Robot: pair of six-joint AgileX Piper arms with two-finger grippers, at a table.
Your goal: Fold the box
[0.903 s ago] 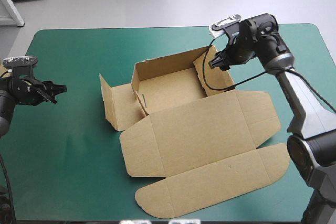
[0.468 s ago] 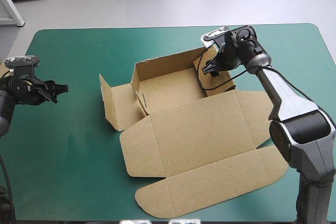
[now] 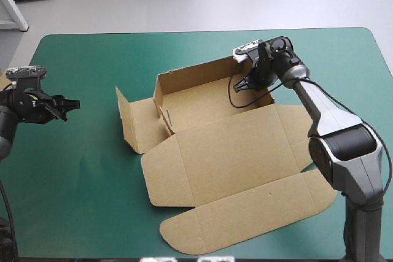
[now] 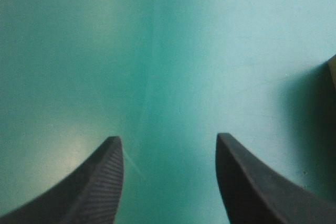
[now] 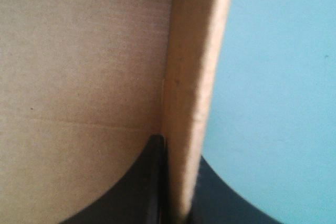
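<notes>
While the teal-green table (image 3: 73, 176) fills my view, the brown box (image 3: 227, 151) sits mid-table, walls partly raised, lid flat. My right gripper (image 3: 252, 81) pinches its right wall, fingers nearly closed; my left gripper (image 3: 72, 104) hovers spread apart, empty, near the left edge.

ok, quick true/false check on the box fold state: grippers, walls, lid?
1. The right gripper is shut on the right wall of the box. True.
2. The left gripper holds the box too. False: it is open over the teal-green cover, apart from the box.
3. The lid lies flat on the cover. True.
4. The back wall lies flat. False: it stands upright.
</notes>
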